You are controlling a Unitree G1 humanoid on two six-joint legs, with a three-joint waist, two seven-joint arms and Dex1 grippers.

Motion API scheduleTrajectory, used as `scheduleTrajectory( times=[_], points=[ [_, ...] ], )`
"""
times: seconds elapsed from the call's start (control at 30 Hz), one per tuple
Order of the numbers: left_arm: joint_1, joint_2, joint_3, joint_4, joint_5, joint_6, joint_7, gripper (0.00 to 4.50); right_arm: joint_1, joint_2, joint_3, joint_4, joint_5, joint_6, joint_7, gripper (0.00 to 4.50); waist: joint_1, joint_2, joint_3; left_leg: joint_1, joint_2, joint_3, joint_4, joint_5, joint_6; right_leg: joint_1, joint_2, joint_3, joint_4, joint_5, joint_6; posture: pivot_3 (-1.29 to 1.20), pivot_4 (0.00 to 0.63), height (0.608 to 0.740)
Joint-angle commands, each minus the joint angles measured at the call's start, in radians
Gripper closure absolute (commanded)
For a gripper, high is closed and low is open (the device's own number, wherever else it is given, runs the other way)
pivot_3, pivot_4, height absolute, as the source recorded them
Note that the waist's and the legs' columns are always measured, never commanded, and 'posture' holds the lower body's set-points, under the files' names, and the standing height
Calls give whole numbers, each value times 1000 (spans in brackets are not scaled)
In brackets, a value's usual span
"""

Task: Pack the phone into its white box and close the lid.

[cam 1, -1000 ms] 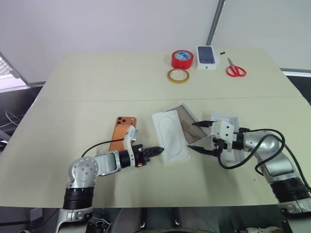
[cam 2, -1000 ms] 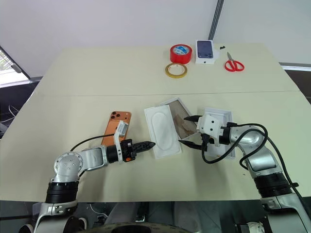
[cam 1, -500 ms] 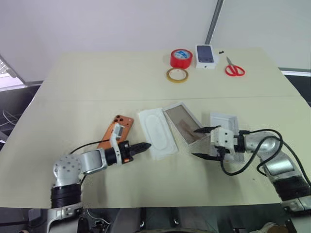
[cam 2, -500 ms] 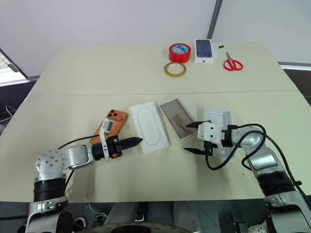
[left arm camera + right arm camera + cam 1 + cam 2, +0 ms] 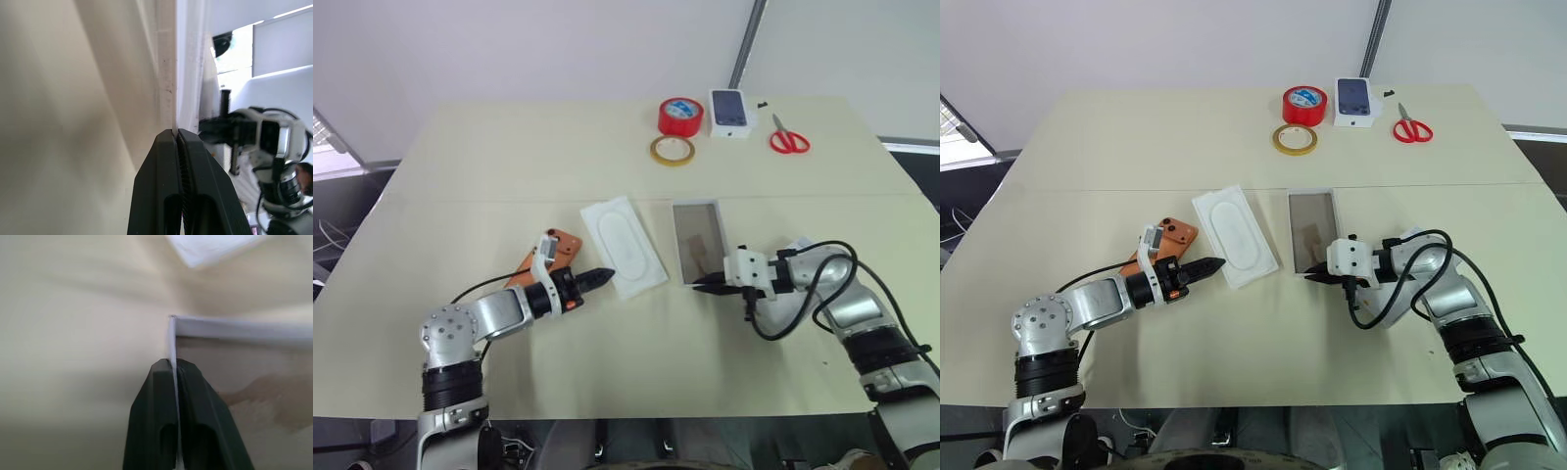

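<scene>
- The right gripper [image 5: 1316, 277] is pinched closed on the near wall of the white box [image 5: 1313, 230]; in the right wrist view its two black fingers [image 5: 159, 396] clamp the thin white edge [image 5: 172, 340] close to a corner, one inside the wall and one outside.
- The white box lies flat near the middle of the counter [image 5: 1136, 137], long side running away from the robot, its brownish floor facing up.
- The left gripper [image 5: 1215, 263] is closed on the left long edge of the flat white card [image 5: 1233, 235], which sits just beside the box on its left, with a strip of bare counter between them.
- The phone [image 5: 1163, 244], orange with its camera bump up, lies at an angle left of the card, partly under the left arm and near the card's far left corner.
- The lid [image 5: 795, 247] shows as a patch of white behind the right arm, to the right of the box.
- Far back, close together, sit a red tape roll [image 5: 1304, 105], a yellow tape ring [image 5: 1294, 140], a small white box [image 5: 1355, 102] and red scissors [image 5: 1413, 129]; the counter between them and the box is open.
</scene>
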Motion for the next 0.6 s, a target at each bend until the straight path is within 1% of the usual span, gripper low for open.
scheduleTrajectory(
  times=[0.03,0.23,0.37,0.4,0.47,0.57,0.6],
  points=[
    [-31,8,20,-9,-67,-33,29,4500,36,49,15,-153,28,73,-54,4475,1,0,0,0,0,0,0,0,0,0,0,0,0,0,0,0,150,740],
    [-64,38,1,21,-98,-58,44,4500,99,95,54,-309,-8,158,-130,4475,3,0,0,-3,-1,0,1,3,-5,-3,0,0,0,0,0,0,150,740],
    [-72,51,-14,36,-98,-63,37,4500,108,110,70,-348,-17,187,-166,4475,3,0,0,-3,-1,0,1,2,-4,-3,0,0,0,0,0,0,150,740],
    [-73,52,-19,40,-98,-62,35,4500,110,112,74,-356,-16,193,-169,4475,3,0,0,-3,-1,0,1,2,-4,-3,0,0,0,0,0,0,150,740],
    [-72,53,-32,39,-89,-66,31,4500,112,116,72,-376,31,269,-155,4475,3,0,0,-3,-1,0,1,2,-4,-3,0,0,0,0,0,0,150,740],
    [-70,56,-45,36,-91,-65,29,4500,114,106,70,-368,24,248,-149,3550,2,-1,1,-3,-1,0,0,2,-4,-3,0,0,0,0,0,0,150,740],
    [-66,59,-49,37,-92,-64,28,4500,116,103,67,-373,30,243,-143,3106,2,-1,1,-3,-1,0,0,2,-3,-3,0,0,0,0,0,0,150,740]
  ],
)
